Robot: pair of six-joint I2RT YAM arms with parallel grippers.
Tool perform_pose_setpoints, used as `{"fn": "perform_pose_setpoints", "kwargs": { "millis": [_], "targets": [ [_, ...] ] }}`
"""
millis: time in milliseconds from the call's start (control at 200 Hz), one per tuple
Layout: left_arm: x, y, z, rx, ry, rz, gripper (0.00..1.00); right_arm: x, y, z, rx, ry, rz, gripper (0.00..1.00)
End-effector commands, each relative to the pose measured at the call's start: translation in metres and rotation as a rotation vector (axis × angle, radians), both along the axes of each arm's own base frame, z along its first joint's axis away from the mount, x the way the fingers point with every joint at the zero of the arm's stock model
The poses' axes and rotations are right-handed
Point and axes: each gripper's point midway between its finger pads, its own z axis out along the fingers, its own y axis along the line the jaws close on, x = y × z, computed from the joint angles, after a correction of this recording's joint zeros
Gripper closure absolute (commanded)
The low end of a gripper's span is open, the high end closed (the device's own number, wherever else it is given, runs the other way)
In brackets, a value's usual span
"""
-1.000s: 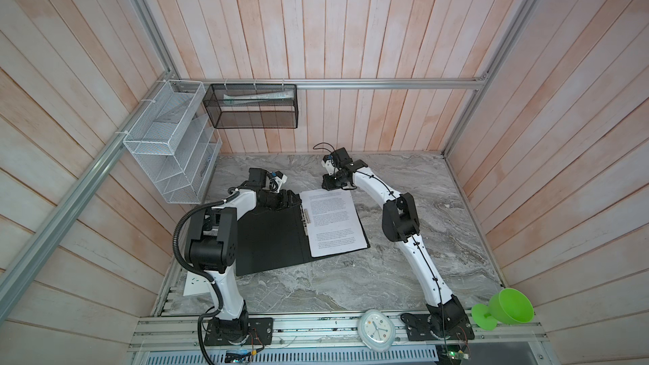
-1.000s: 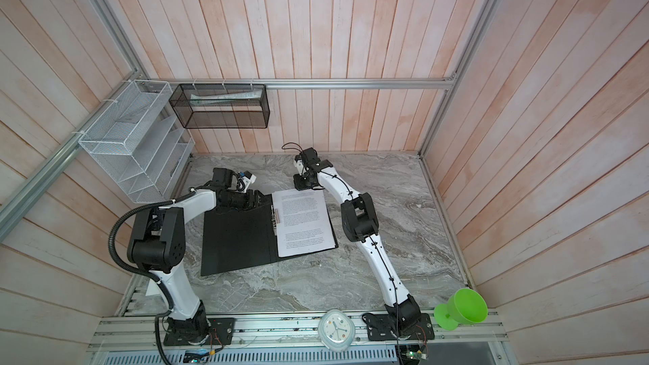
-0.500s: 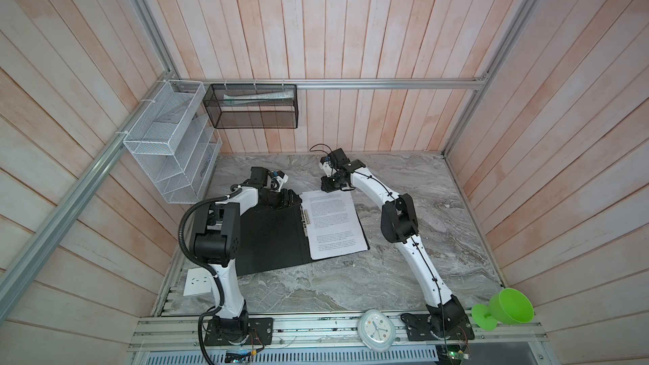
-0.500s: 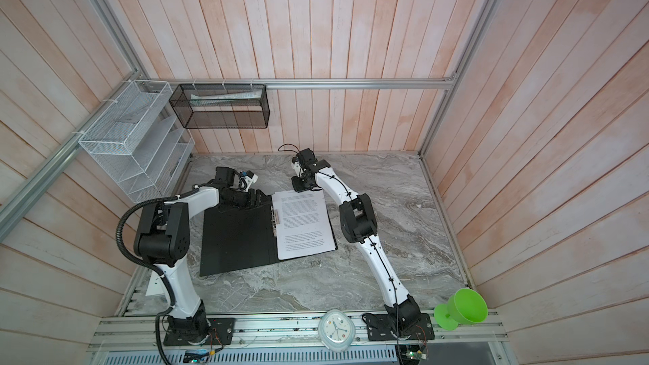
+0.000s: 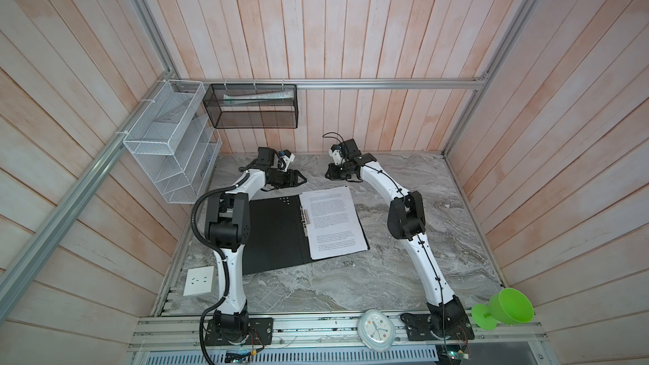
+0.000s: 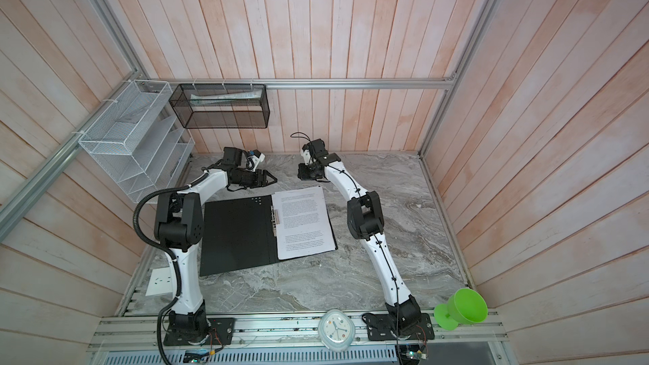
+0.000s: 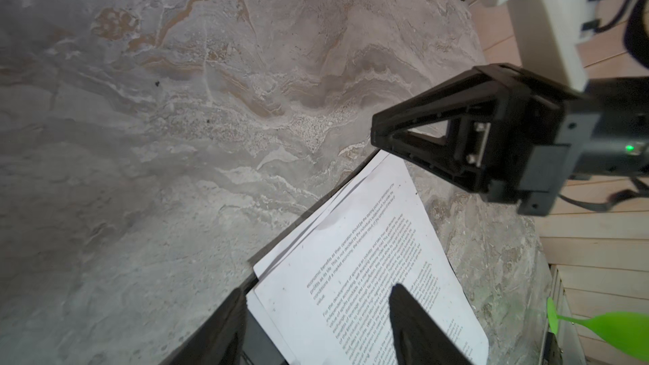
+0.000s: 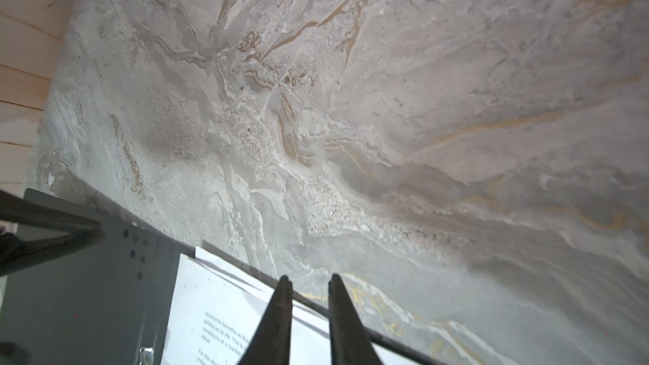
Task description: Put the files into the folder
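The folder point(image 5: 274, 233) lies open on the marble table, black inside up, with its metal clip point(image 5: 305, 217) along the spine. The files point(image 5: 332, 226), white printed sheets, rest on the folder's right half, slightly fanned at the far corner point(image 7: 368, 258). My left gripper point(image 5: 298, 180) hovers open just beyond the folder's far edge, its fingers point(image 7: 411, 317) spread near the files' far left corner. Just beyond the files' far edge, my right gripper point(image 5: 328, 174) has its jaws a narrow gap apart, empty point(image 8: 309, 277). Both top views show the files point(image 6: 303, 219) and both grippers point(image 6: 270, 179) point(image 6: 300, 173).
A white wire rack point(image 5: 172, 142) and a black mesh basket point(image 5: 253, 105) hang on the back-left walls. At the front rail sit a white clock point(image 5: 375, 328) and a green goblet point(image 5: 505, 307). A white socket plate point(image 5: 198, 280) lies front left.
The left arm's elbow has shifted a little while its gripper moved away from me and up a little. The right gripper has risen a little and moved slightly back. Files and folder have not moved.
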Motion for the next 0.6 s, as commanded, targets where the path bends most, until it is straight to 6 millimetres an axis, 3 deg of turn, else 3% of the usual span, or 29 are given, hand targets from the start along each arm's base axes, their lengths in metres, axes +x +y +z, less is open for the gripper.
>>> {"fn": "perform_pose_setpoints", "kwargs": {
  "millis": [0,210,375,480,595],
  "targets": [
    [0.007,-0.012,-0.007,0.054,-0.021,-0.039,0.33,-0.034,-0.007,0.051,-0.054,0.001,-0.015,0.79],
    [0.019,-0.035,-0.019,0.098,-0.030,-0.081,0.33,-0.125,-0.011,0.080,-0.106,0.039,0.032,0.79],
    [0.030,-0.035,-0.027,0.117,-0.045,-0.060,0.33,-0.215,-0.006,0.073,-0.103,0.126,0.093,0.79],
    [0.034,-0.037,-0.033,0.130,-0.037,-0.070,0.33,-0.268,0.000,0.059,-0.105,0.187,0.126,0.79],
    [0.037,-0.039,-0.042,0.148,-0.020,-0.079,0.33,-0.313,0.009,0.046,-0.120,0.223,0.159,0.79]
  ]
}}
